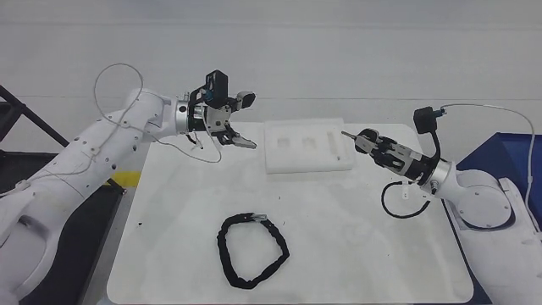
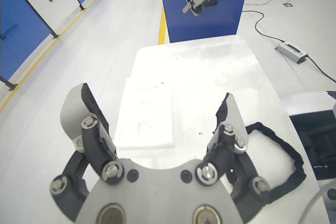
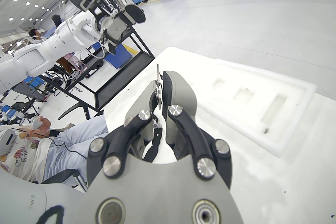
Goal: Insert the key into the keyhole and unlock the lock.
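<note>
table (image 1: 381,254) holds foam tray (image 1: 288,163), chain lock (image 2: 299,164); left jaws spread, right jaws pinch key (image 3: 158,75)

Two glossy white robot arms, the left arm (image 1: 102,148) and the right arm (image 1: 474,191), made of rounded tube segments with silver rings at the wrists. A thin white cable (image 1: 118,64) loops off the left arm, and a black cable (image 1: 383,196) curls by the right wrist. Each wrist carries a small black camera block (image 1: 218,82). The left gripper (image 2: 156,93) and right gripper (image 3: 160,83) match: a pale grey base plate (image 2: 162,196), black curved link bars (image 2: 92,143), round silver screws (image 2: 111,171), and grey fingers (image 2: 74,109) lined with black ribbed pads (image 2: 95,107)
</note>
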{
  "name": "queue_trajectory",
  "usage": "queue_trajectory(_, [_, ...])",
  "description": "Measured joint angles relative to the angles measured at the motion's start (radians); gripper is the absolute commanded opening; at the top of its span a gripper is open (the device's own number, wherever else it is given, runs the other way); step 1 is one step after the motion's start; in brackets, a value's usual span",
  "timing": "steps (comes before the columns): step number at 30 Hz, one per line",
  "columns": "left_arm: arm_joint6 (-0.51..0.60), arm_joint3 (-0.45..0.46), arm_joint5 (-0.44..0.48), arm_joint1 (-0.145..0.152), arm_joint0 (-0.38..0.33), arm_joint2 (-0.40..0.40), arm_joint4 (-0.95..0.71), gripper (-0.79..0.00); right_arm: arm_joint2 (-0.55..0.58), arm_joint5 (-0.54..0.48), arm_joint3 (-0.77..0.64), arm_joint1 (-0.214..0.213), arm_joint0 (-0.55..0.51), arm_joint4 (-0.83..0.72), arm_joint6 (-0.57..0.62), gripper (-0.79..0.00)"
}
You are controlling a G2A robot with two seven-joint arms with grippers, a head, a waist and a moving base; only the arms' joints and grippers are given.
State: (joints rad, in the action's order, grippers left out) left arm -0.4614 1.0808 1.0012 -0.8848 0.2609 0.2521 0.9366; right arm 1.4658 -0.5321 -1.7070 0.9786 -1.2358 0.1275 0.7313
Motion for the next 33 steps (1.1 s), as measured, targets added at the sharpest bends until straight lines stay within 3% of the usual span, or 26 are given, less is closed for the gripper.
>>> queue_trajectory(6, [-0.081,-0.005,0.012,-0.016,0.071,-0.005,0.132,0.000,0.000,0.000,0.000,0.000,0.000,0.000,0.000,-0.785])
queue_trajectory(10, [-0.203,0.002,0.011,-0.027,0.084,-0.076,0.291,0.000,0.000,0.000,0.000,0.000,0.000,0.000,0.000,-0.785])
queue_trajectory(15, [-0.345,-0.046,0.011,-0.044,0.120,-0.082,0.460,0.000,0.000,0.000,0.000,0.000,0.000,0.000,0.000,-0.785])
queue_trajectory(22, [-0.346,-0.112,0.011,-0.080,0.196,-0.082,0.665,0.000,0.000,0.000,0.000,0.000,0.000,0.000,0.000,-0.785])
queue_trajectory(27, [-0.347,-0.169,0.011,-0.113,0.220,-0.082,0.674,0.000,0.000,0.000,0.000,0.000,0.000,0.000,0.000,-0.785])
queue_trajectory(33, [-0.347,-0.168,0.011,-0.114,0.220,-0.082,0.671,0.000,0.000,0.000,0.000,0.000,0.000,0.000,0.000,-0.785])
